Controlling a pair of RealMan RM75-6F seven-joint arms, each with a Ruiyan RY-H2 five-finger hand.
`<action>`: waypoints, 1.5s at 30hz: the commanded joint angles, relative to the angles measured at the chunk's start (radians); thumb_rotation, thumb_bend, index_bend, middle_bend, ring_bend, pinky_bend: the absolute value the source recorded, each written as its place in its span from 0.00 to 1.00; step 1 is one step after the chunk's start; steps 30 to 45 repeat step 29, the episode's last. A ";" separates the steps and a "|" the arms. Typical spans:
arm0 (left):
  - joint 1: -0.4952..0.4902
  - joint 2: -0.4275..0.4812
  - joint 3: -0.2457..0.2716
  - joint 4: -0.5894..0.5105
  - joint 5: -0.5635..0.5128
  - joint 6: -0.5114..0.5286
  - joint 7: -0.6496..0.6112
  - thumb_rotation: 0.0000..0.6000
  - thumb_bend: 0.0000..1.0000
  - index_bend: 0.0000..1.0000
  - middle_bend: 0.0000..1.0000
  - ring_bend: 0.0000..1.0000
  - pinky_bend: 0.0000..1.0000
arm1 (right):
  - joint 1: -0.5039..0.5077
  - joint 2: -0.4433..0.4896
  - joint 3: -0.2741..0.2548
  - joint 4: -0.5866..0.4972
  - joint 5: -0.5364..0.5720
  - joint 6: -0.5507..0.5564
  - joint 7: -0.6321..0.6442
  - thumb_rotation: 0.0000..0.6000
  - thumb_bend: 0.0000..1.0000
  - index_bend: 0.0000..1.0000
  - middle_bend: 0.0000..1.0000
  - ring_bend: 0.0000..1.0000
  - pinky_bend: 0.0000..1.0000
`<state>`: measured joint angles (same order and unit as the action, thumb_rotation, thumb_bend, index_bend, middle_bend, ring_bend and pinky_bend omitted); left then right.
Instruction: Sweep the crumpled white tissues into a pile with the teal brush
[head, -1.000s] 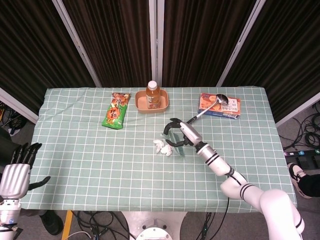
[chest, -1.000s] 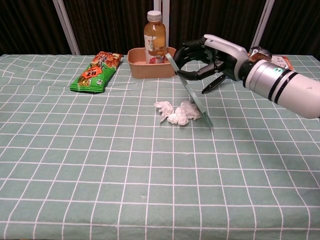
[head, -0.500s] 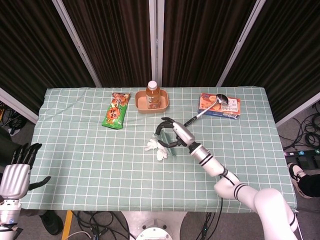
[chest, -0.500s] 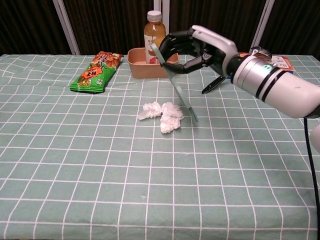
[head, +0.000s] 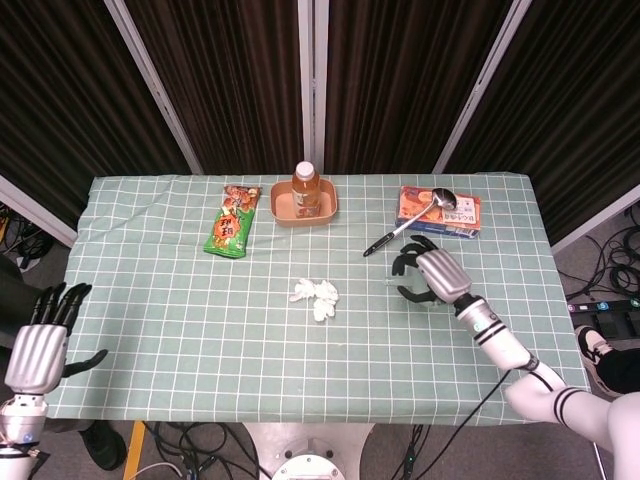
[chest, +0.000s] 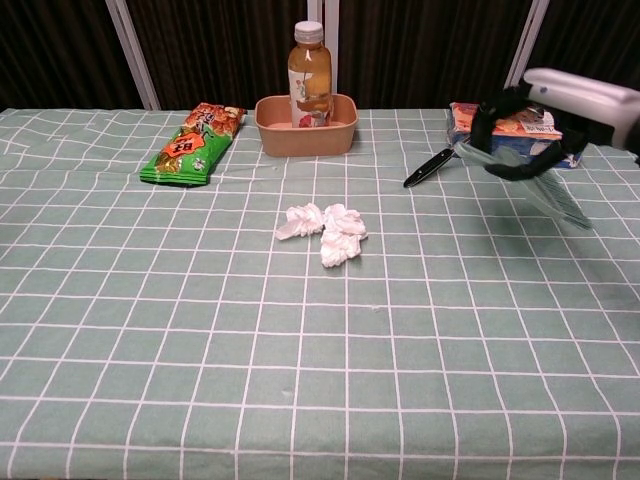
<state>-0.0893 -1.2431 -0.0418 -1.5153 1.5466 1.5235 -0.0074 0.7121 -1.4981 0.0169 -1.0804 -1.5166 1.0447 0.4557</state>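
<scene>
Right hand (chest: 530, 125): fingers curled around the teal brush (chest: 535, 187); grip holds the blade tilted, bristle end angled down and clear of the cloth.
Brush position: well right of the tissues, so no sweep contact at this moment.
Tissues (chest: 325, 228): white clumps touching one another near table centre, reading as a pile already.
Left hand (head: 38, 345): off the table's near-left corner, fingers spread, holding nothing; parked out of the sweep path.
Ladle (head: 408, 225): just behind the right hand.
</scene>
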 joint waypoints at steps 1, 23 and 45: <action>0.001 0.001 0.003 0.001 0.004 0.003 0.001 1.00 0.01 0.07 0.09 0.00 0.02 | -0.046 0.037 -0.044 -0.058 0.099 -0.145 -0.235 1.00 0.37 0.51 0.46 0.17 0.07; -0.017 -0.011 -0.006 0.011 -0.011 -0.019 0.011 1.00 0.01 0.07 0.09 0.00 0.02 | -0.395 0.338 -0.038 -0.449 0.082 0.351 -0.312 1.00 0.36 0.14 0.18 0.01 0.00; -0.031 -0.020 -0.011 0.007 -0.004 -0.025 0.023 1.00 0.01 0.07 0.09 0.00 0.02 | -0.518 0.391 -0.072 -0.490 0.030 0.502 -0.273 1.00 0.36 0.14 0.17 0.01 0.00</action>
